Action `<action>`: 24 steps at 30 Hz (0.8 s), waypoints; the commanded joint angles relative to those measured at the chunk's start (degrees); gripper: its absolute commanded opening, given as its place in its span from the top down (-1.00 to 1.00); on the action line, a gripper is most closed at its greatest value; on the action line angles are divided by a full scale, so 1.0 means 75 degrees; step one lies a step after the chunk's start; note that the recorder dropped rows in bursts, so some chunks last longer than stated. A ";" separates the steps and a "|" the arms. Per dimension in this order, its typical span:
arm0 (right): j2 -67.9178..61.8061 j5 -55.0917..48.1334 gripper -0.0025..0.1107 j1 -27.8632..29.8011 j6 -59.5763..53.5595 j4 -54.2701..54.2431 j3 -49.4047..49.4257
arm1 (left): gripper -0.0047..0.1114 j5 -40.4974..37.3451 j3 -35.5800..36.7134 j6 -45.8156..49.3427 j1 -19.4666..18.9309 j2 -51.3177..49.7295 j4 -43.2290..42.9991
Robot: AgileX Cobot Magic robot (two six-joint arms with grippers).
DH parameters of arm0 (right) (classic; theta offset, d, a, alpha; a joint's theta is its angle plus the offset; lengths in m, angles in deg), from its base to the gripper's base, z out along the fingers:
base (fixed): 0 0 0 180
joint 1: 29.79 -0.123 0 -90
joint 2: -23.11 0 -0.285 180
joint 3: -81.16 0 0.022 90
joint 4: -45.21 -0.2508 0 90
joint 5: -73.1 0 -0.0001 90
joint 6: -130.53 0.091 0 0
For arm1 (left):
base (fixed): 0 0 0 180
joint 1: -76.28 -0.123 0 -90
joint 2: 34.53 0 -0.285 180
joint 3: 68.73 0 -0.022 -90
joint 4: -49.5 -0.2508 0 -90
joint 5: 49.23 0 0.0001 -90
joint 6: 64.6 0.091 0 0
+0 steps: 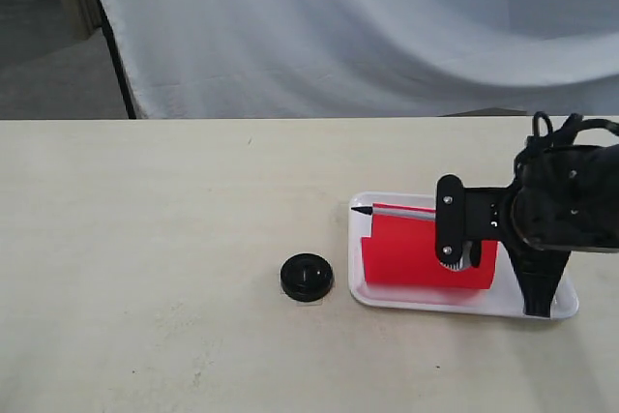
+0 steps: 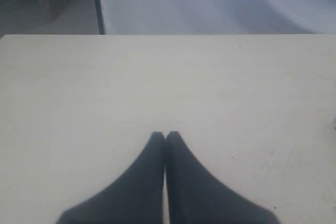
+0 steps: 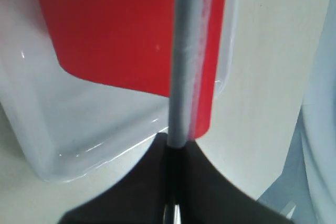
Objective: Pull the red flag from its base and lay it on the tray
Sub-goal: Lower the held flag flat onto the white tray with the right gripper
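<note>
- The right claw (image 3: 176,148) is clamped on the flag's pole (image 3: 185,51). In the right wrist view the silver-grey shaft runs straight into the narrow slot between the two black fingers.
- In the exterior view the right claw (image 1: 455,239) reaches in from the right edge and sits over the right half of the tray (image 1: 387,299), its black body covering part of the red cloth.
- The flag (image 1: 416,253) is off its base. Its pole lies roughly level along the far side of the tray, with the pointed black tip (image 1: 360,210) aimed left near the tray's far left corner.
- The red cloth spreads from the pole toward the near rim, inside the tray's outline (whether it rests flat on the white floor or hangs just above it cannot be told).
- Seen from the right wrist, the cloth (image 3: 121,30) is on both sides of the pole, with the glossy white tray (image 3: 79,129) beneath it.
- The base (image 1: 308,277) sits alone on the table (image 1: 145,239), just beside the tray's left end but not touching it, its centre hole empty.
- The left claw (image 2: 165,138) has its fingers pressed together on nothing, over bare table (image 2: 157,77). It does not appear in the exterior view.
- Behind the table hangs a pale sheet (image 1: 387,26).
</note>
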 commanded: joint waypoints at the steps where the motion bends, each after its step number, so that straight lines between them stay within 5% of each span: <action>1: -0.0530 -0.0020 0.96 0.0040 0.1159 0.1188 -0.0002 | 0.92 0.0006 0.0012 0.0010 0.0034 0.0008 0.0001; 11: -0.1399 -0.0035 0.96 0.0040 0.4468 0.3367 -0.0002 | 0.92 0.0006 0.0012 0.0010 0.0034 0.0008 0.0001; 16: -0.1399 -0.0021 0.93 0.0040 0.4695 0.3390 -0.0002 | 0.92 0.0006 0.0012 0.0010 0.0034 0.0008 0.0001; 20: -0.1399 -0.0058 0.51 0.0040 0.4695 0.3332 -0.0002 | 0.92 0.0006 0.0012 0.0010 0.0034 0.0008 0.0001; 24: -0.1399 -0.0055 -0.25 0.0040 0.4695 0.3311 -0.0002 | 0.92 0.0006 0.0012 0.0010 0.0034 0.0008 0.0001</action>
